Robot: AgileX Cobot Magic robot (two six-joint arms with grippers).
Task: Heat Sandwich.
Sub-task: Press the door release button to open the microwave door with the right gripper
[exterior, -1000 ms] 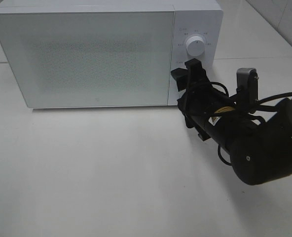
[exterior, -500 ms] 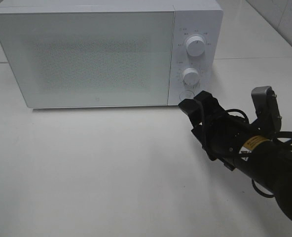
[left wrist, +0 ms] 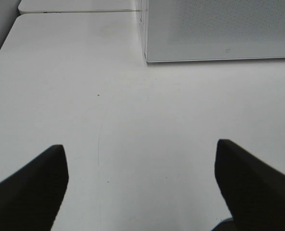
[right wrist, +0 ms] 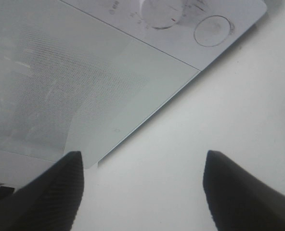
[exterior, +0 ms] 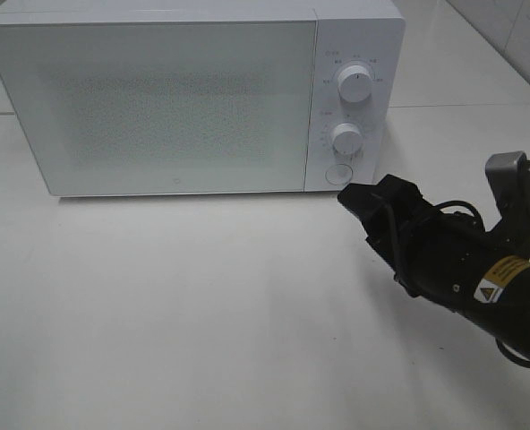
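The white microwave (exterior: pixel 175 98) stands at the back of the table with its door shut. The sandwich is not in view. My right gripper (exterior: pixel 372 199) is open and empty, a little in front of and to the right of the round button (exterior: pixel 338 173) on the control panel, apart from it. In the right wrist view the gripper (right wrist: pixel 142 163) faces the microwave's lower corner (right wrist: pixel 60 72) and the button (right wrist: pixel 212 31). My left gripper (left wrist: pixel 140 154) is open and empty over bare table, with the microwave's corner (left wrist: pixel 219 29) ahead of it. It does not show in the exterior view.
Two dials (exterior: pixel 354 82) (exterior: pixel 346 139) sit above the button on the control panel. The white table (exterior: pixel 202 305) stretches in front of the microwave. A seam between table tops (exterior: pixel 462 106) runs behind on the right.
My right gripper has drawn back from the control panel, down and to the right. The lower dial and the round button, covered before, now show. The microwave has not moved.
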